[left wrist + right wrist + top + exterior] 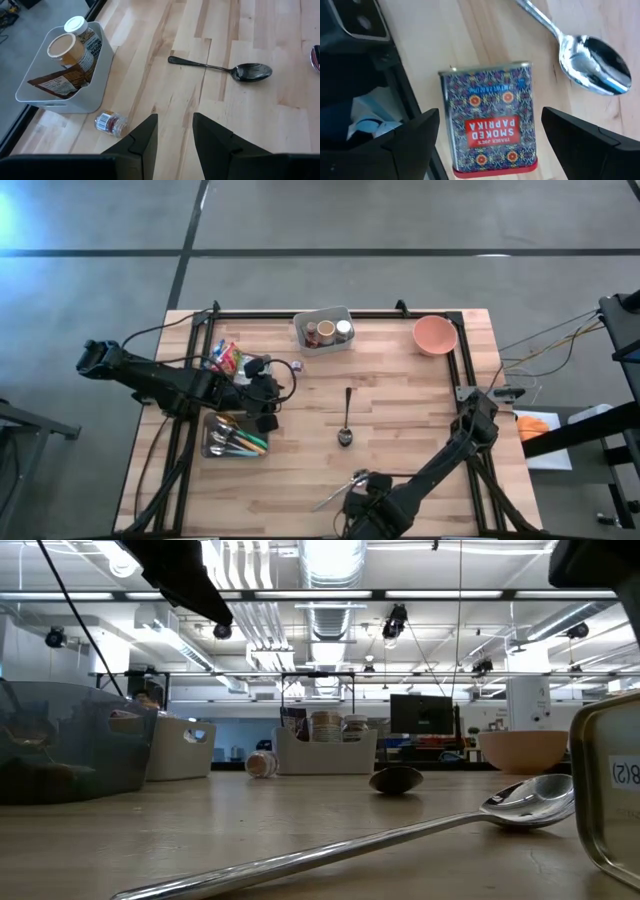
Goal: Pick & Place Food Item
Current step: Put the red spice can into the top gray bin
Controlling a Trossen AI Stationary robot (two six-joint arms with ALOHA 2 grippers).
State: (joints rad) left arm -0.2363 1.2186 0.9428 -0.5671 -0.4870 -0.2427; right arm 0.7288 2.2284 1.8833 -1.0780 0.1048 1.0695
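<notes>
Not much done yet tbh. Right gripper (487,135) hangs wide open over the paprika tin (487,117), which lies flat on the table (420,410) beside a spoon (592,65). Nothing grabbed; lifting and placing remain. Left gripper (172,137) waits, partly open, empty.

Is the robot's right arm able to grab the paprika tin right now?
Probably yes. The right gripper hangs open with a finger on either side of the smoked paprika tin; nothing sits between them.

The left arm reaches in from the left side, its left hand (268,402) hovering with fingers (144,142) partly parted — nothing between them. The right arm folds low at the near edge, its right hand (487,135) spread wide.
</notes>
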